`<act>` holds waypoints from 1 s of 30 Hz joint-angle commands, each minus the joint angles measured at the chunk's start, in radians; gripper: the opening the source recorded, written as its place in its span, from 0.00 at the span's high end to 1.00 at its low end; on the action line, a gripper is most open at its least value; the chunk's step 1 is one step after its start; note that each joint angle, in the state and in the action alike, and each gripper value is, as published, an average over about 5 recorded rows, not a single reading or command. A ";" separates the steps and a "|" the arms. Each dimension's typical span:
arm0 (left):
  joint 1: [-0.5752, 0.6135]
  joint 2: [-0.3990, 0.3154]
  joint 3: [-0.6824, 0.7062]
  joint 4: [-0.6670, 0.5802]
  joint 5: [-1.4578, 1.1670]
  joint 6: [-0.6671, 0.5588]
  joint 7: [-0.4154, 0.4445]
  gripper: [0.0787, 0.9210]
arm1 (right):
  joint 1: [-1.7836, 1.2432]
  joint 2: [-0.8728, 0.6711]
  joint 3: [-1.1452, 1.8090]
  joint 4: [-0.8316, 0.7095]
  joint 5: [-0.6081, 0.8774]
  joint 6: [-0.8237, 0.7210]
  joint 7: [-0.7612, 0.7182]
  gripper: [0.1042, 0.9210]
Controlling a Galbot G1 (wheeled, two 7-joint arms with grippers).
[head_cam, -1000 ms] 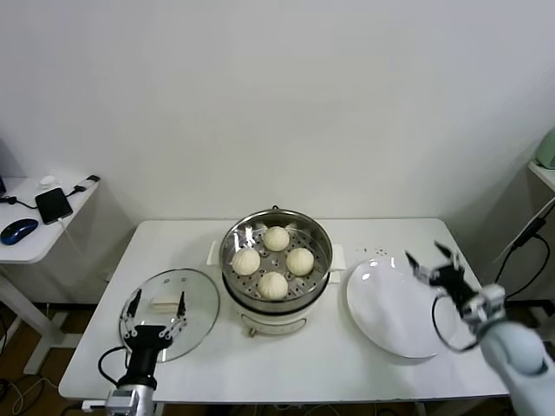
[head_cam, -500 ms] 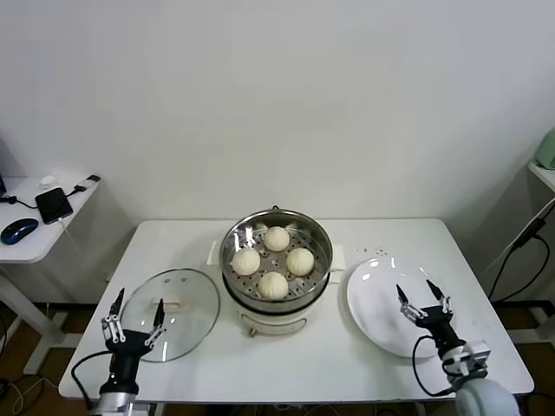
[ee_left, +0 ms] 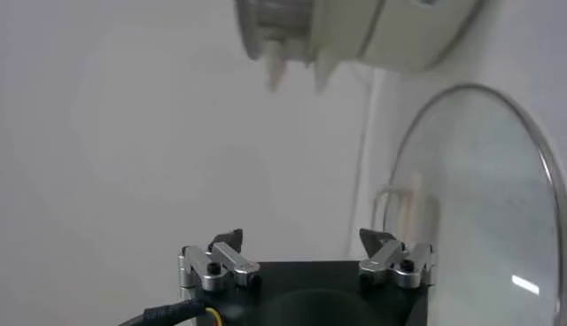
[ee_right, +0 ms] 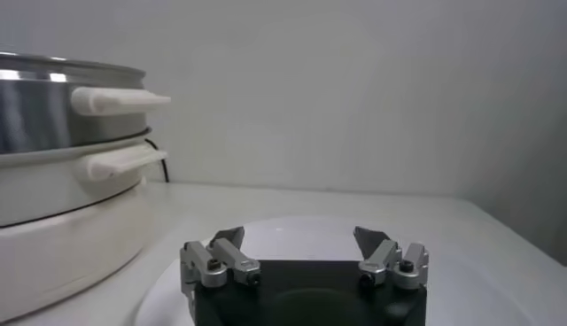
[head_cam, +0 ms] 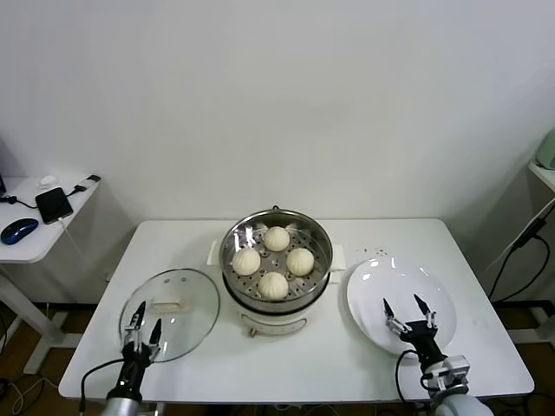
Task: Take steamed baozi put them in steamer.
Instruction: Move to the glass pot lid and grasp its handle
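Several cream-white baozi [head_cam: 273,284] lie on the perforated tray inside the steel steamer [head_cam: 238,230], which stands mid-table on a white base. My left gripper [head_cam: 140,327] is open and empty, low at the near edge of the glass lid [head_cam: 178,290]. My right gripper [head_cam: 408,313] is open and empty, low over the near part of the bare white plate [head_cam: 381,282]. The right wrist view shows the steamer's side and handle [ee_right: 115,100] beyond the plate [ee_right: 292,232]. The left wrist view shows the lid [ee_left: 478,204] and the steamer's base [ee_left: 390,35].
A side table [head_cam: 30,238] at the left holds a phone [head_cam: 53,204] and a blue mouse [head_cam: 17,230]. The white table's front edge [head_cam: 286,390] is below both arms. A cable [head_cam: 520,243] hangs at the right.
Both arms have dropped toward the table's front edge. The right gripper has come from beyond the plate's right side to its near part; the left has shifted slightly left. The baozi have not moved.
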 commanded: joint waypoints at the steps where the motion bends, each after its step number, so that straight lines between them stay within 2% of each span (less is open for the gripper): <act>1: -0.103 -0.024 0.011 0.117 0.185 0.106 -0.005 0.12 | -0.011 0.038 -0.001 0.008 -0.038 -0.002 0.008 0.12; 18: -0.211 -0.031 0.043 0.165 0.174 0.162 0.035 0.12 | -0.021 0.048 0.006 -0.001 -0.048 0.001 0.004 0.12; 30: -0.242 -0.039 0.058 0.205 0.155 0.179 0.046 0.12 | -0.009 0.054 0.007 -0.003 -0.055 0.001 0.005 0.12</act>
